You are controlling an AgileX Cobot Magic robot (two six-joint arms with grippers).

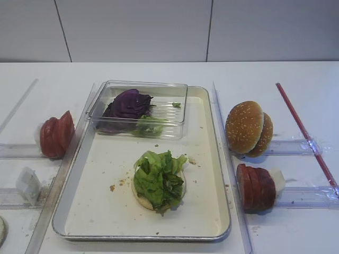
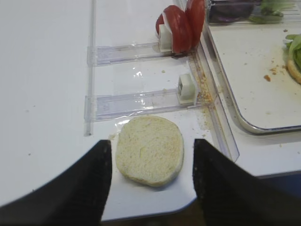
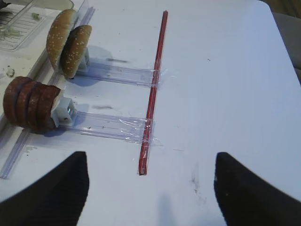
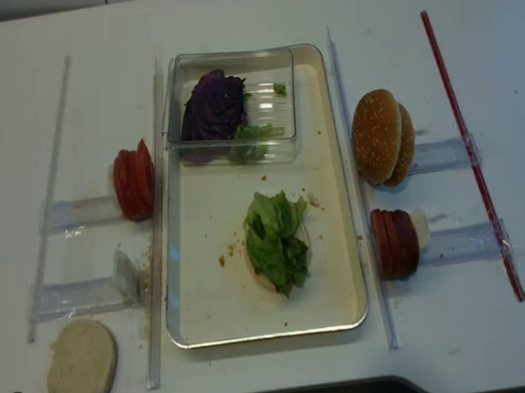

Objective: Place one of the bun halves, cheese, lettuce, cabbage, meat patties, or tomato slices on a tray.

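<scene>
Lettuce [image 1: 159, 181] sits heaped on a pale bun half in the middle of the tray [image 1: 95, 209]; it looks light, limp and easily torn, best pinched from above at the thick centre. Left of the tray, tomato slices [image 1: 55, 135] stand in a rack; right of it, bun halves [image 1: 248, 128] and meat patties [image 1: 255, 187]. Both the left tool [image 2: 151, 179] and right tool [image 3: 150, 186] stand apart, holding nothing. No writing is readable.

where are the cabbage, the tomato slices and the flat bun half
cabbage [image 4: 216, 105], realsense high view, middle of the purple clump
tomato slices [image 1: 57, 135], exterior high view, face of the front slice
flat bun half [image 2: 149, 149], left wrist view, middle of the cut face
</scene>
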